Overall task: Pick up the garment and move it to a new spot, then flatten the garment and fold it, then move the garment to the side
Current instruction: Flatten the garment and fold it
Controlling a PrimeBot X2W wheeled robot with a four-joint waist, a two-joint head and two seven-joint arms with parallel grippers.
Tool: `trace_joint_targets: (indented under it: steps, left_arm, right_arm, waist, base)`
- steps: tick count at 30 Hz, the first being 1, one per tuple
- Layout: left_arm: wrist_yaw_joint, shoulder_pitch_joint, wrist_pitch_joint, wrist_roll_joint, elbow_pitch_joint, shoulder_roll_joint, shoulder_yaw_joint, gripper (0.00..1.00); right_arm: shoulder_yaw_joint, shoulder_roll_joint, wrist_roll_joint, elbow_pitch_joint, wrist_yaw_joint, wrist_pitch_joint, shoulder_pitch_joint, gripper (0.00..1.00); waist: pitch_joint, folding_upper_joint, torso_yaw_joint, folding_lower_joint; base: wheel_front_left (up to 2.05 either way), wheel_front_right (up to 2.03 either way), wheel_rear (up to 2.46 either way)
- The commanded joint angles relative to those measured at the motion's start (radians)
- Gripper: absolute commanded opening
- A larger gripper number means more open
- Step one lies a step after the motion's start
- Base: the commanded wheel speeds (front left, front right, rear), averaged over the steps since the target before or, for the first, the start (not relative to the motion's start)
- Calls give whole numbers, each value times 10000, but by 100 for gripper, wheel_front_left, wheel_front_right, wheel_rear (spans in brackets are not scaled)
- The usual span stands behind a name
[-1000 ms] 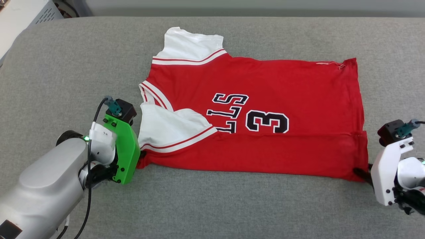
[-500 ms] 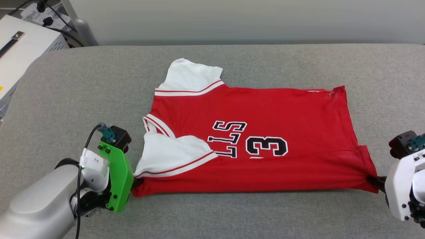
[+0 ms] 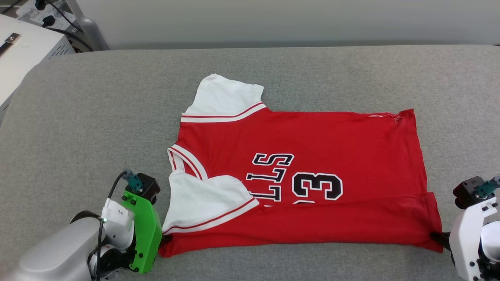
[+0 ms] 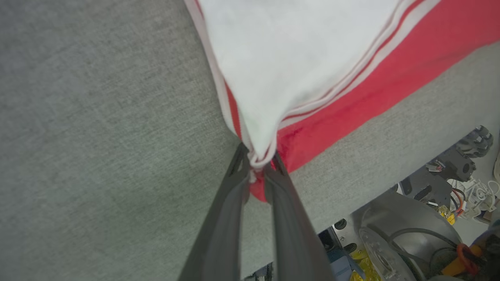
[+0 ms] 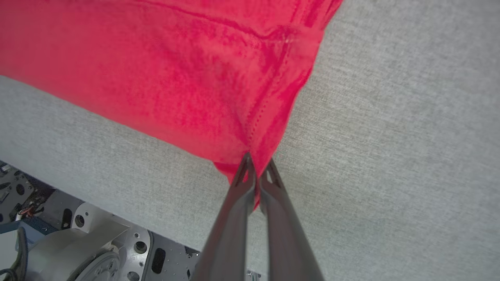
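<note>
I see the shirt (image 3: 332, 132) spread on the grey bench (image 3: 97, 117), near edge folded over its front | my left hand (image 4: 258, 158) pinched tight on near sleeve corner | my right hand (image 5: 256, 160) pinched tight on near hem corner

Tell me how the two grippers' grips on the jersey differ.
The left gripper pinches the jersey by its white sleeve corner, with red under it; the right gripper pinches a plain red hem corner. The left's mount is green, the right's white. Both are shut on cloth at the near edge.
</note>
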Motion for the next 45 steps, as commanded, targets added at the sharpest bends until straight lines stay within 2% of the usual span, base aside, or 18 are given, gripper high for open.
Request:
trace_joint_targets:
  steps: [1, 6, 7, 8, 9, 14, 17, 22, 26, 31, 37, 41, 45]
  left_arm:
    - [53, 162, -34, -37, 169, -57, -52, 0]
    - [12, 133, -213, -69, 522, -224, 3, 0]
    - [2, 108, -326, -55, 575, -242, 50, 0]
    - [-6, 96, -404, -57, 601, -248, 86, 30]
    - [-12, 72, -523, -25, 608, -234, 130, 100]
    - [29, -69, -1053, -39, 426, -5, 503, 100]
    - [146, -299, -1485, 97, 92, 339, 840, 100]
    - [522, -831, -2250, 584, -522, 844, 1383, 100]
    - [882, -1485, -2953, 1089, -696, 892, 1843, 100]
    - [1147, -2538, -3452, 1515, -648, 552, 2301, 100]
    - [886, -4124, -3099, 1897, -28, -59, 2383, 100]
    - [567, -5356, -2436, 2048, 828, -533, 2301, 100]
    - [226, -6491, -1113, 1910, 1895, -981, 2073, 100]
  right_arm:
    - [15, 148, -95, 220, -7, 33, 32, 0]
    - [23, 481, -224, 799, -7, -175, -66, 0]
    - [-35, 543, -236, 859, -7, -336, -89, 21]
    - [-84, 584, -252, 892, -7, -474, -105, 47]
    - [-125, 600, -306, 898, -7, -654, -116, 100]
    - [-514, 627, -662, 683, -7, -1782, -74, 100]
    - [-922, 780, -1022, 277, -7, -2729, -44, 100]
    - [-2108, 1612, -1955, -436, -7, -4251, -123, 100]
    - [-2961, 2585, -2743, -994, -7, -5361, -211, 100]
    - [-3827, 3794, -3752, -1726, -7, -6615, -314, 100]
    - [-4022, 4737, -4447, -2478, -7, -7313, -356, 100]
    - [-3804, 5052, -4640, -2836, -7, -7566, -499, 100]
    - [-3497, 5119, -4620, -2993, -7, -7707, -739, 100]
  waist:
    - [172, 38, -45, 0]
    - [262, 38, -10, 0]
    - [233, 38, 5, 0]
    - [184, 38, 17, 0]
    - [125, 38, 29, 0]
    - [-193, 38, 70, 0]
    - [-302, 38, 28, 0]
    - [-293, 38, -141, 0]
    - [-56, 38, -297, 0]
    - [539, 38, -609, 0]
    - [1535, 38, -1039, 0]
    - [2321, 38, -1343, 0]
    - [2996, 38, -1621, 0]
  base:
    - [0, 0, 0]
    - [0, 0, 0]
    - [0, 0, 0]
    - [0, 0, 0]
    - [0, 0, 0]
    - [0, 0, 0]
    - [0, 0, 0]
    - [0, 0, 0]
    - [0, 0, 0]
    - [0, 0, 0]
    - [0, 0, 0]
    - [0, 0, 0]
    - [0, 0, 0]
